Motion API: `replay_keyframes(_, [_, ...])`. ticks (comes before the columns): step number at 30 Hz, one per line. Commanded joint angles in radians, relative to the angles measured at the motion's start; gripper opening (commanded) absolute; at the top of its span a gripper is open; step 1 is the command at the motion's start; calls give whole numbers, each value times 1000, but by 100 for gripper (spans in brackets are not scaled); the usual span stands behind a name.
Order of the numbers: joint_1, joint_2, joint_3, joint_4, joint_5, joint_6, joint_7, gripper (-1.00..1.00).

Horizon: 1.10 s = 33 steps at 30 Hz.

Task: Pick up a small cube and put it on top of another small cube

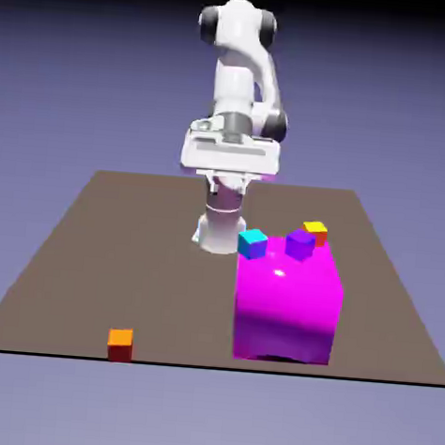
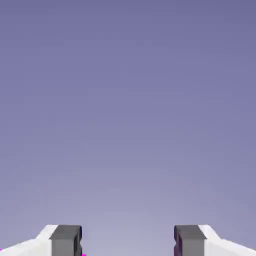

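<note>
My jaws point(image 2: 128, 241): wide apart, nothing btwn tips, up over the desk point(image 1: 148, 258). Orange cube point(image 1: 121, 344) on desk nr its front edge, ext. view's left. Well apart, to the right: magenta block point(image 1: 286, 302), w/ cyan cube point(image 1: 253, 244) and purple cube point(image 1: 300, 245) at its top.

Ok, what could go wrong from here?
The open gripper holds nothing, and its hand view shows mostly backdrop, so lining up on a cube could go astray. The orange-topped cube sits right at the table's near edge; a nudge might push it off. The large magenta block could get bumped if the arm swings low.
</note>
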Motion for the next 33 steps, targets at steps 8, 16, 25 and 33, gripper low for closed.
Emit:
replay_keyframes(8, [-214,274,113,178,-86,-129,348,0])
replay_keyframes(16, [-428,549,225,357,-172,-258,696,0])
replay_keyframes(25, [-669,857,352,558,-268,-403,1087,0])
replay_keyframes(33, [-765,1097,378,685,-360,-427,1326,0])
